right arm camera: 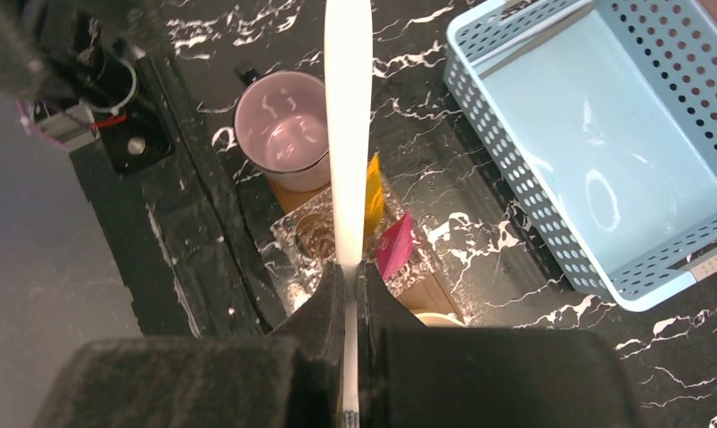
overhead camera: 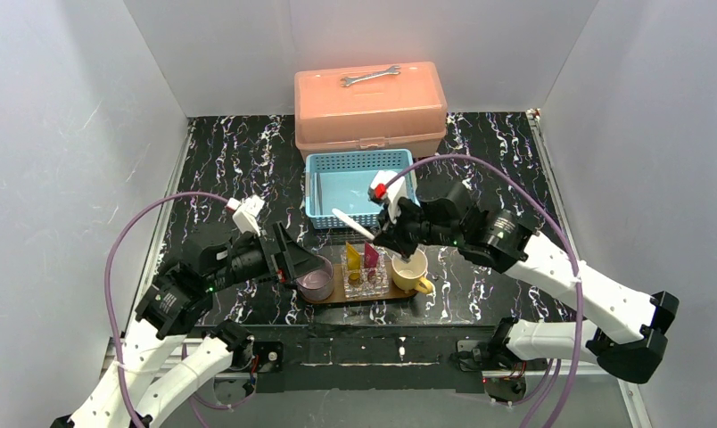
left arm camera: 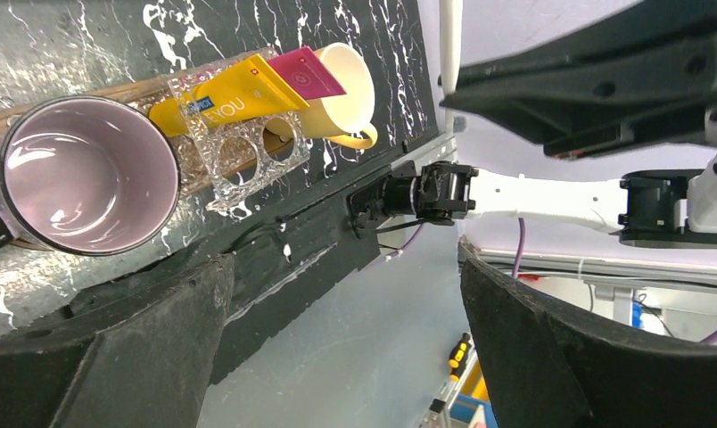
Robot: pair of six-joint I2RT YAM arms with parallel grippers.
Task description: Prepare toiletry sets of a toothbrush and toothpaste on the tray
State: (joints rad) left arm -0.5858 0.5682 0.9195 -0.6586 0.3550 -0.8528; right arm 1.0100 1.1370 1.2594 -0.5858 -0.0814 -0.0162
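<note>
Evidently the right hand (right arm camera: 348, 290) is mid-delivery. Its fingers are pressed together on the near end of a slim white stick-like toothbrush (right arm camera: 348, 134), which juts out ahead of the hand and hangs above the flat dark-brown wooden tray (overhead camera: 337, 299), touching nothing on it. Pinching the very end leaves almost the whole length free, which I judge suits lowering it into a mug or a hole.

On the tray, a clear plastic holder with round holes (left arm camera: 239, 156) stands between a lilac ceramic mug (left arm camera: 87, 174) and a yellow ceramic mug (overhead camera: 411, 270). A flat bright-yellow toothpaste tube (left arm camera: 230, 94) and a flat magenta-pink toothpaste tube (left arm camera: 306, 73) already sit in the holder, side by side. So the paste is placed, and the toothbrush is not yet down.

The left hand (left arm camera: 342, 294) is spread wide and empty, just beside the lilac mug. It is probably waiting clear of the other arm's path.

Only the top view gives the layout. A light-blue slotted plastic basket (overhead camera: 359, 187) lies behind the tray on the black marbled counter (overhead camera: 239, 160), and a salmon plastic box (overhead camera: 370, 116) with a steel wrench (overhead camera: 370, 77) on its lid stands farther back.

The right wrist view shows the pinch itself, with the toothbrush lined up over the holder.

The left wrist view looks into the lilac mug, which is empty. It catches the toothbrush only as a white sliver at its top edge.
</note>
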